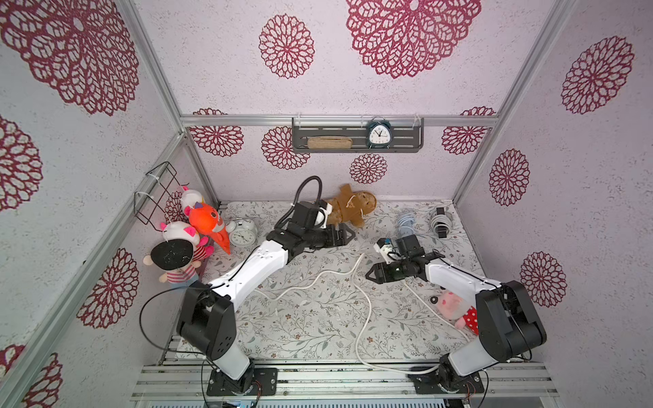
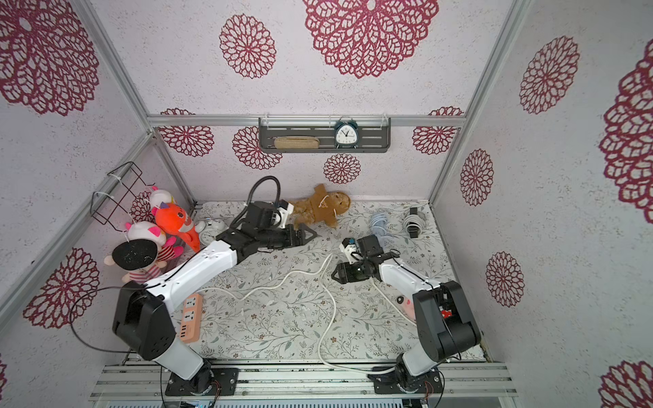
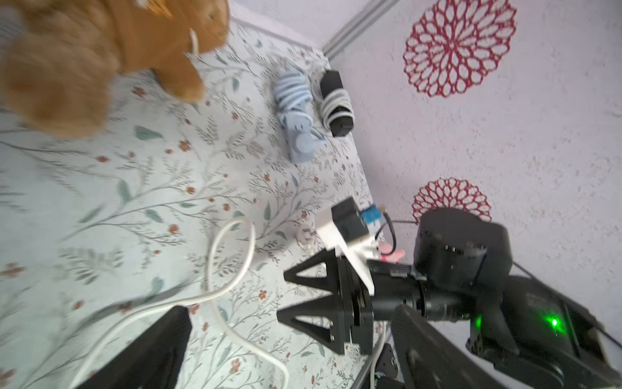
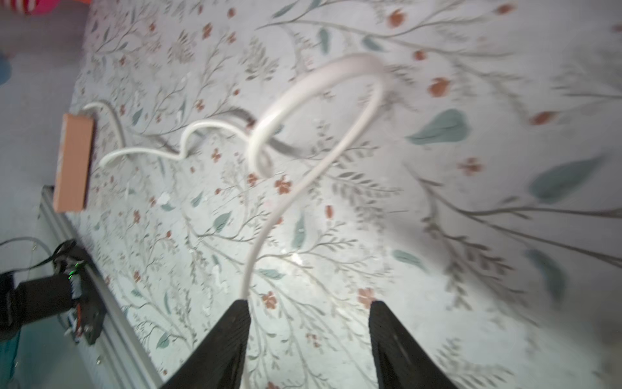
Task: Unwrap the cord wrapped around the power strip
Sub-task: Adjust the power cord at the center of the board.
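The cord [image 4: 296, 88] is white, the power strip [image 2: 192, 318] orange, the table cover [image 2: 282, 328] leaf-and-flower printed

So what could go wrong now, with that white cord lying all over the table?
1. The white cord runs right beside a finger of the open right gripper. If the arm moves off, it might snag the cord and drag the orange power strip.
2. The cord trails past the table front edge to the right arm's base, so it could tangle there.
3. The open left gripper hovers close to the gingerbread plush and might bump it.
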Motion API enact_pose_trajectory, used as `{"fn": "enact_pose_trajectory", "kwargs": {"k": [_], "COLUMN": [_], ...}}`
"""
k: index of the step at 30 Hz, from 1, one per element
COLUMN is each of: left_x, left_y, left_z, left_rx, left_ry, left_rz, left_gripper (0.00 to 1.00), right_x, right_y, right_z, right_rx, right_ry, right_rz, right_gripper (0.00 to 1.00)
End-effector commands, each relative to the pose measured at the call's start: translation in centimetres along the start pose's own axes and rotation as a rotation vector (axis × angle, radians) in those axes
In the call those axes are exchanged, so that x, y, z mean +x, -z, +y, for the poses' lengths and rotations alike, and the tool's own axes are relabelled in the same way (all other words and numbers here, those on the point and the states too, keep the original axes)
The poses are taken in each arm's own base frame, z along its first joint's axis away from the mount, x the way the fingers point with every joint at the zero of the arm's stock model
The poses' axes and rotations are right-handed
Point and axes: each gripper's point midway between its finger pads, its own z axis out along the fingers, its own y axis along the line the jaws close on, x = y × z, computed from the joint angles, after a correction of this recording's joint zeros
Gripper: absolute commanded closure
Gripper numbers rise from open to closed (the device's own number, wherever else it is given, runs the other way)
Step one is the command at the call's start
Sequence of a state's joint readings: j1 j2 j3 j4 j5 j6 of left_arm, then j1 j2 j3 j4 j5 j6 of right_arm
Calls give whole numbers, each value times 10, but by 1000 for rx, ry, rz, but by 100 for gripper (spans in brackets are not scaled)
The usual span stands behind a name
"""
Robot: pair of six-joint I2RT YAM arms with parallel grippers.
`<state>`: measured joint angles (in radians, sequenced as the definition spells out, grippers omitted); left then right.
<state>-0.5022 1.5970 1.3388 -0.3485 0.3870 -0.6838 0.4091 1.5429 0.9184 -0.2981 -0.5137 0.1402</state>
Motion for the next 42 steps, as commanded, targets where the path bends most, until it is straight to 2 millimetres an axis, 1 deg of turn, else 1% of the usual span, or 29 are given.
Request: {"fn": "enact_pose_trajectory", "kwargs": {"k": [1, 3, 6, 7, 9, 11, 14, 15, 17, 20, 23, 25, 26, 27, 28, 29, 30, 31, 32, 33, 35, 37, 39, 40, 42], "left_x": [9, 6, 6, 7, 8, 9, 10, 11, 11, 14, 14, 12, 10, 8, 7, 5, 3, 1, 0, -1, -4, -8, -11, -12, -11], "left_y": [17, 28, 39, 42, 45, 47, 48, 48, 45, 38, 33, 31, 30, 28, 26, 23, 18, 13, 8, 0, -13, -27, -39, -44, -51], "left_z": [44, 56, 67, 71, 77, 81, 85, 85, 85, 85, 87, 89, 90, 91, 92, 94, 95, 97, 99, 99, 102, 104, 107, 107, 107], "left_rx": [-169, -207, -232, -244, -258, -262, -257, -253, -237, -208, -200, -205, -207, -207, -205, -205, -204, -204, -204, -198, -192, -183, -180, -177, -173], "left_ry": [17, 27, 42, 46, 52, 59, 74, 79, 89, 111, 120, 118, 115, 110, 109, 108, 105, 99, 95, 88, 75, 63, 51, 46, 35], "left_rz": [11, -13, -34, -38, -44, -50, -60, -62, -65, -62, -67, -79, -84, -93, -94, -93, -89, -82, -71, -54, -29, -10, 3, 10, 26], "left_gripper": [3, 3, 3, 3, 3, 3, 3, 3, 3, 3, 3, 3, 3, 3, 3, 3, 3, 3, 3, 3, 3, 3, 2, 2, 2], "right_x": [1, 11, 28, 33, 36, 33, 17, 6, -16, -50, -71, -71, -65, -52, -38, -29, -19, -11, -9, -9, -13, -19, -16, -11, 6], "right_y": [-5, -14, -25, -27, -29, -29, -25, -22, -15, -7, -5, -5, -6, -7, -8, -8, -6, -3, 0, 6, 22, 42, 59, 65, 67], "right_z": [34, 32, 33, 32, 32, 31, 31, 34, 39, 50, 64, 77, 86, 97, 105, 107, 108, 103, 92, 78, 51, 7, -36, -53, -78], "right_rx": [-97, -70, -51, -38, -25, -18, 13, 19, 34, 32, 1, -52, -96, -157, -195, -206, -216, -194, -137, -68, 24, 186, 351, 423, 529], "right_ry": [89, 87, 92, 97, 103, 108, 135, 151, 191, 265, 327, 368, 387, 412, 426, 427, 420, 400, 371, 334, 215, 65, -49, -80, -100], "right_rz": [13, 64, 142, 169, 192, 192, 155, 130, 70, -7, -41, -26, 0, 52, 102, 129, 158, 173, 168, 144, 86, 19, -6, 10, 97], "right_gripper": [39, 39, 42, 44, 49, 58, 77, 83, 87, 91, 91, 92, 90, 87, 81, 74, 60, 52, 48, 44, 40, 39, 41, 43, 45]}}
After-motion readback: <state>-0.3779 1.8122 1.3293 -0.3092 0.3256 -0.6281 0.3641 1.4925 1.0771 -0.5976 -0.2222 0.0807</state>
